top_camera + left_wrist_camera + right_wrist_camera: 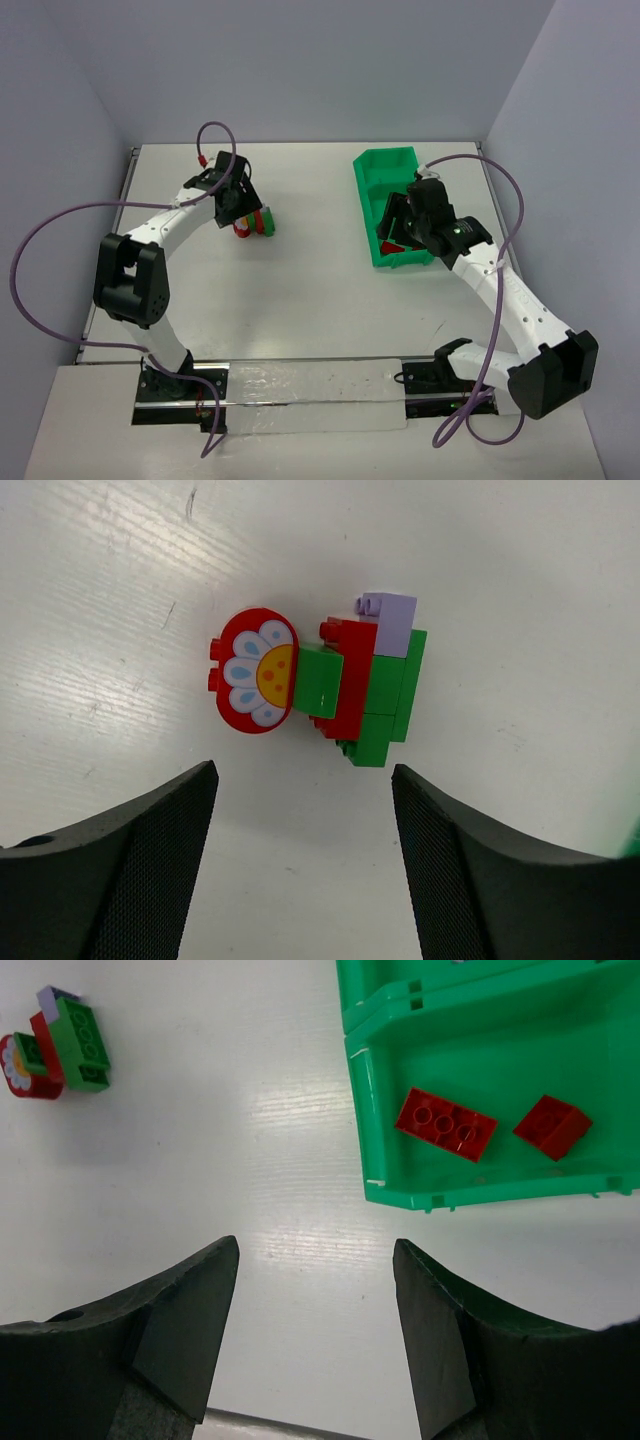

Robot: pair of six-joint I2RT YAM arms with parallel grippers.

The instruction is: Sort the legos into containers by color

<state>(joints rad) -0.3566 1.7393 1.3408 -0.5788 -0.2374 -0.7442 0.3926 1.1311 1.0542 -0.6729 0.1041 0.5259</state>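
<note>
A joined cluster of legos lies on the white table: a red round piece with a white and yellow flower, red, green and purple bricks. It also shows in the top view and the right wrist view. My left gripper is open and empty just short of the cluster. The green tray holds two red bricks in its near compartment. My right gripper is open and empty over the table beside the tray's near corner.
The tray lies at the back right with a divider behind the near compartment. Purple cables loop beside both arms. A metal rail runs along the near edge.
</note>
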